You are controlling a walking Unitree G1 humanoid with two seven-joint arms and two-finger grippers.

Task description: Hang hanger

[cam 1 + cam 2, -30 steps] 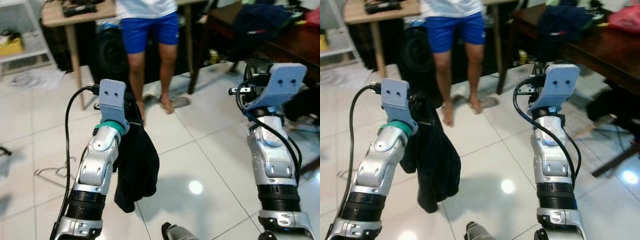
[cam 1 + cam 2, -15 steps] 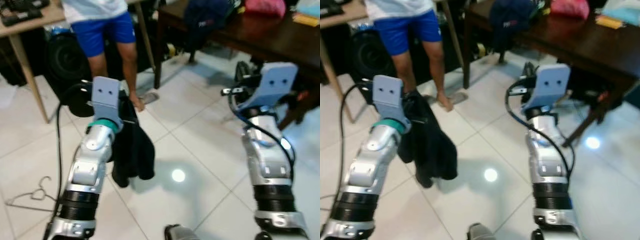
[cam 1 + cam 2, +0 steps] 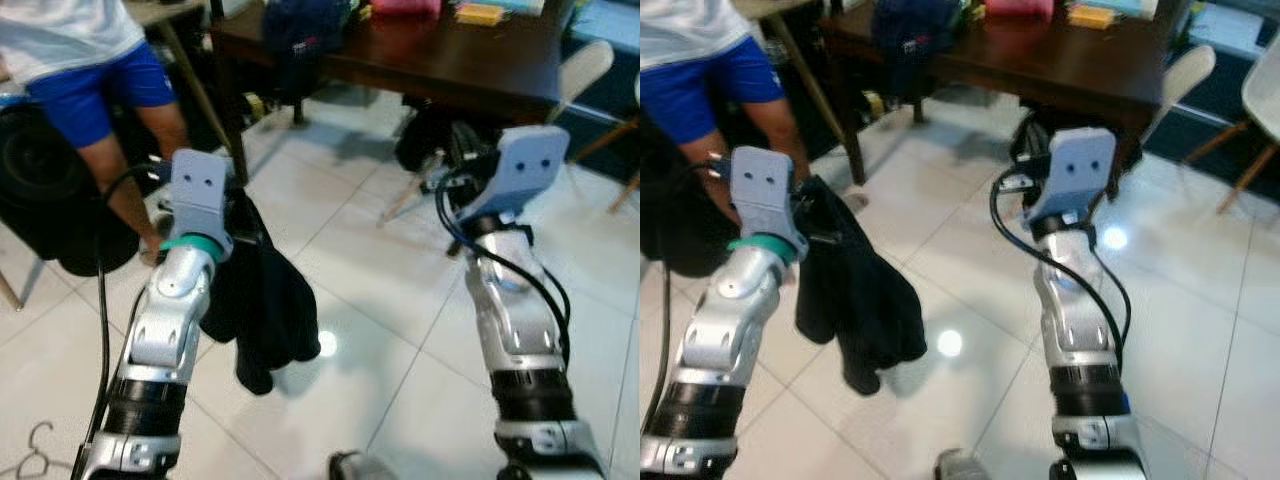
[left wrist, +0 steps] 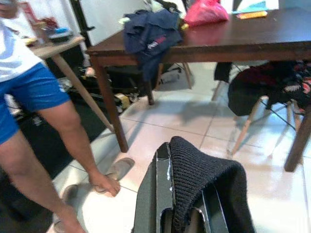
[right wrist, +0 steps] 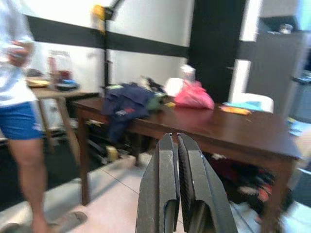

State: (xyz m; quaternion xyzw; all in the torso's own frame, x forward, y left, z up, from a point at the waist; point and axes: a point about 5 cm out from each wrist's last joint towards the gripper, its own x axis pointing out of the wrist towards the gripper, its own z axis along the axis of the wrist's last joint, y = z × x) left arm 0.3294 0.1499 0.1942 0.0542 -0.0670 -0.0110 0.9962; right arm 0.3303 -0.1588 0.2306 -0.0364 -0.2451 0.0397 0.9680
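Hanging from the left gripper [image 4: 187, 213], a black knitted garment [image 3: 262, 300] droops down beside the raised silver left arm, its long axis running roughly vertical and its bunched lower end pointing at the white tiled floor [image 3: 380, 290]. In the left wrist view the ribbed black fabric is seen draped over and between the two black fingers [image 4: 163, 194], which are closed on it. Whether a hanger sits inside the garment cannot be told. A thin wire hanger [image 3: 35, 462] is seen lying flat on the floor at the near left edge, well apart from both grippers; its hook end points away from the robot and its outline is faint and partly cut off.

The right gripper [image 5: 176, 145] is held up at about the same height on the right, with nothing in it; its two long black fingers are pressed together with no gap between them. A blue-grey camera mount [image 3: 528, 165] is seen on top of the right wrist, with black cables looping below it.

Far ahead, a dark brown wooden table [image 3: 470, 70] is seen, with a dark navy cloth [image 3: 300, 35] heaped on its left end and a pink bag [image 4: 204, 12] further along. A person in blue shorts [image 3: 95, 90] and a white shirt is seen standing at the far left, bare-legged, beside a pair of slippers [image 4: 116, 170]. A pale chair [image 3: 590, 65] is seen at the far right.
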